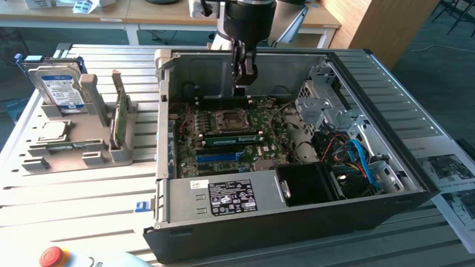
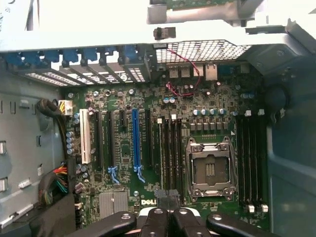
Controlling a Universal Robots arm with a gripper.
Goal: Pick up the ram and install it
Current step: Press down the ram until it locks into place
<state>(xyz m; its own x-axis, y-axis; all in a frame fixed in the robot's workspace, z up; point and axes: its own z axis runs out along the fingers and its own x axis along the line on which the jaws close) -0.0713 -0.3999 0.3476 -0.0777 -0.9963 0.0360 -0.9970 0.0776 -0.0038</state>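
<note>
the ram [image 1: 231, 138] is showing as a thin green stick standing on edge in the motherboard [image 1: 261, 153], just beside the processor socket [image 1: 228, 119], between that socket and the blue slot [image 1: 219, 157]. it is looking seated in a slot rather than lying loose, though i cannot tell whether it is clipped home.

the claw [image 1: 244, 78] is hanging above the socket inside the open computer case [image 1: 166, 111], apart from the ram. its two fingers are pressed together with nothing green showing between them, so it is looking empty. in the wrist view the board is lying flat below those fingers, socket a little off to one side.

how it is going to handle, by my reckoning: light and stiff, but thin and fragile, with bare chips on the faces and contacts along the lower edge. the safe place to be gripping is across the two flat faces near the middle of the top edge, squarely, so it is not twisting.

well away from the socket, outside the case, a second green stick [image 1: 119, 118] is standing upright in a grey holder [image 1: 97, 153] on the surface [image 1: 74, 192].
</note>
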